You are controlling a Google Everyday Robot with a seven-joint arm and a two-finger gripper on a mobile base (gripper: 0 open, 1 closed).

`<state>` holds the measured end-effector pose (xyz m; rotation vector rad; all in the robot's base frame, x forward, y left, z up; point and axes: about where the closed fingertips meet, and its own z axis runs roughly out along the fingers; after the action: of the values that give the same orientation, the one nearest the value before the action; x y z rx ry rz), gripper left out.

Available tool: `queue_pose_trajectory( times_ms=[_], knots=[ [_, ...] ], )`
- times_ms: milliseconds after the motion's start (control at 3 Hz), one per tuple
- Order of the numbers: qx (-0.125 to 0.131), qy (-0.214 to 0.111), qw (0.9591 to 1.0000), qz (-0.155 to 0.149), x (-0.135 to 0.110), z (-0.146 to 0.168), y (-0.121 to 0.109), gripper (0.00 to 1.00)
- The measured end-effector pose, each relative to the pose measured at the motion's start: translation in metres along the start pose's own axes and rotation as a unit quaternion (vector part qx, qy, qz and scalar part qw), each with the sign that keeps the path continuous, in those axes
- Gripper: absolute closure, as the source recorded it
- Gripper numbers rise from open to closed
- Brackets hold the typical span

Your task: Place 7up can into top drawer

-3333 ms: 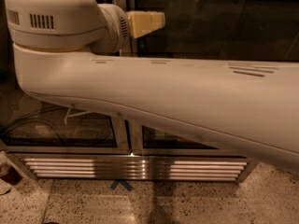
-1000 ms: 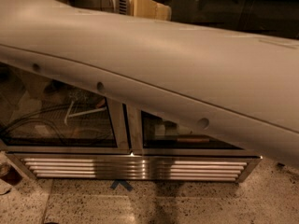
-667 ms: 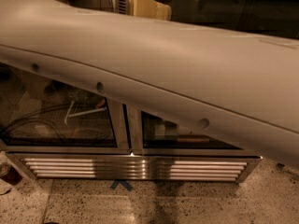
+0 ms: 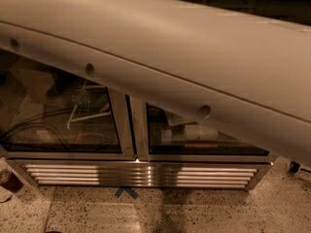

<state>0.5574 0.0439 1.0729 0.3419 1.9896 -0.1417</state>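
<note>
Arm (image 4: 194, 57) spans the view.
Hand out of sight, state cannot be told; glass-door cooler (image 4: 137, 135) below the arm.

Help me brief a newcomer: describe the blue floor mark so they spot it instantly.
Under the grey robot arm, claw out of view, stands a glass-door cabinet with a slatted metal grille. On the floor before the grille, below where the doors meet, lies the mark: small, chevron-shaped, the only blue thing.

Arm (image 4: 184, 52) fills upper frame, sloping down to right; hand out of view.
</note>
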Motion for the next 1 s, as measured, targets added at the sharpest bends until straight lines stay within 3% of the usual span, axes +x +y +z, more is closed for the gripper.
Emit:
queue_pose_trajectory(
  times_ms=[667,1000],
  knots=[
    [-0.002,0.063,0.9967,0.052,-0.0004,-0.0011,-0.0109,0.0],
    [-0.013,0.053,0.9981,0.031,-0.0058,-0.011,-0.0087,0.0]
  ],
)
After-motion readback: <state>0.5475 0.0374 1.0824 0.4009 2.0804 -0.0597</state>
